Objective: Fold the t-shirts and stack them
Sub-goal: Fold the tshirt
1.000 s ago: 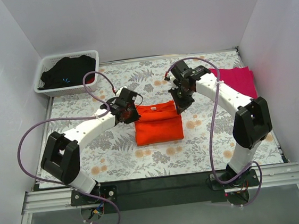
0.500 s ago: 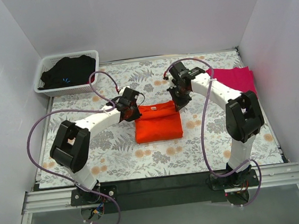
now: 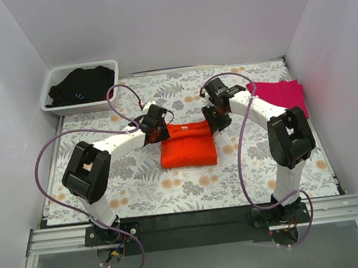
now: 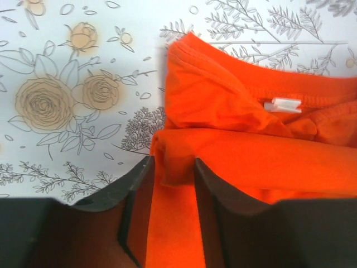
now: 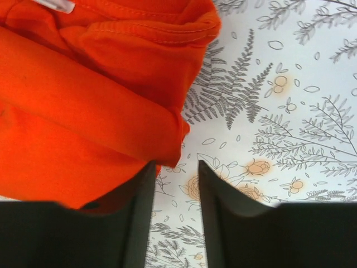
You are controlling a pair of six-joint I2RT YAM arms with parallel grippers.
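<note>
Top external view: the orange shirt (image 3: pixel 189 147) lies folded to a compact rectangle at mid-bench (image 3: pixel 138 176), collar on its far edge. The pink shirt (image 3: pixel 280 94), already folded, lies well apart from it, beyond its far-right corner. A basket (image 3: pixel 55 80) holding dark cloth stands well off past its far-left side.

Step in hand, as judged: both hands let go of the far corners of the orange shirt.

Pose:
- Left hand (image 3: pixel 159 131) is at the far-left corner, with the arm reaching low across the bench. Its fingers (image 4: pixel 136 184) stand at a narrow gap and a thick fold of orange cloth fills that gap. The fingers are opening to let the fold go.
- Right hand (image 3: pixel 215 122) is at the far-right corner, elbow raised. Its gap is narrow and shows mostly bare bench, and the cloth edge lies against the inner finger — not held.

Next move calls for the right hand to open further and lift clear of the cloth. Both hands should open and rise clear of the shirt — dragging the cloth would open the fold.
</note>
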